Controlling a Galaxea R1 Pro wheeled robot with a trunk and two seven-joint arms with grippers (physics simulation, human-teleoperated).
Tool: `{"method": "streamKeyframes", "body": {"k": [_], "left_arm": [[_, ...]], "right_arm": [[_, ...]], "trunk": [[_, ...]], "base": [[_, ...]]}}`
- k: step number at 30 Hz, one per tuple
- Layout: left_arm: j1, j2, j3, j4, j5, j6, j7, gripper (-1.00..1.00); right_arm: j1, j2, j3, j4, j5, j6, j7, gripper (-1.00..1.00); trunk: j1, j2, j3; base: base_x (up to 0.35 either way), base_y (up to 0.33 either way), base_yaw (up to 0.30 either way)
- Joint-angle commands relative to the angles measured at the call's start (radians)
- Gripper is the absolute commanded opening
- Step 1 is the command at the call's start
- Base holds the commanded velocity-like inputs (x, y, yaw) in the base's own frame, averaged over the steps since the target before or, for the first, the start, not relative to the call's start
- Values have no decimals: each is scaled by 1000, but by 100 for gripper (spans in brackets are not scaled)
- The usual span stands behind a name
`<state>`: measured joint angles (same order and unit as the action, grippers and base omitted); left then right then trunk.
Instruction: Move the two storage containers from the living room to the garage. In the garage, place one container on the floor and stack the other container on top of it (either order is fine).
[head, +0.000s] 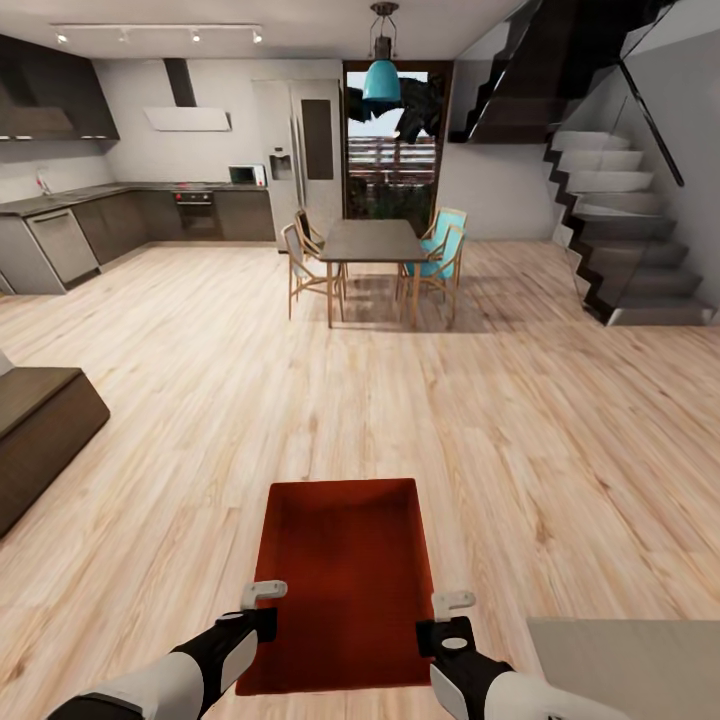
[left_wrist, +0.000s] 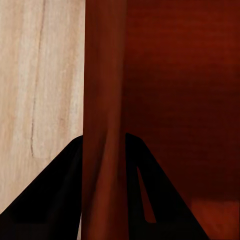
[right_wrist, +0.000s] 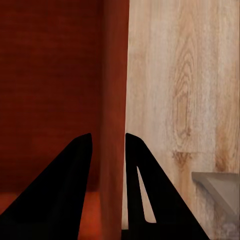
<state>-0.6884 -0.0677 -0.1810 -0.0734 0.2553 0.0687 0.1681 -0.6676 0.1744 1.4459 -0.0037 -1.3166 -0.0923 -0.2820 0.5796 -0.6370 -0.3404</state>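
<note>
Left arm: enters from the lower left of the head view, white forearm, black wrist, reaching forward and slightly inward.
Left gripper (head: 262, 610): at the lower left of centre; in the left wrist view its two dark fingers (left_wrist: 55, 200) straddle the container (head: 345, 580) wall, clamped on it.
Right arm: enters from the lower right of the head view, white forearm, black wrist, mirroring the left.
Right gripper (head: 445, 620): its dark fingers (right_wrist: 60, 195) sit on either side of the opposite wall, gripping it.
</note>
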Motion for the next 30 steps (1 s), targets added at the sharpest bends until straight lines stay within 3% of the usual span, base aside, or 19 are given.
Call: {"method": "streamKeyframes", "body": {"k": [1, 30], "left_arm": [[0, 11, 72, -1, 36, 8, 13, -100], [0, 11, 72, -1, 36, 8, 13, -100]], "right_arm": [[-1, 0, -9, -2, 7, -24, -14, -100], [-1, 0, -9, -2, 7, -24, -14, -100]], "trunk": [[1, -1, -1], [1, -1, -1]], "base": [[323, 0, 0], [323, 0, 0]]}}
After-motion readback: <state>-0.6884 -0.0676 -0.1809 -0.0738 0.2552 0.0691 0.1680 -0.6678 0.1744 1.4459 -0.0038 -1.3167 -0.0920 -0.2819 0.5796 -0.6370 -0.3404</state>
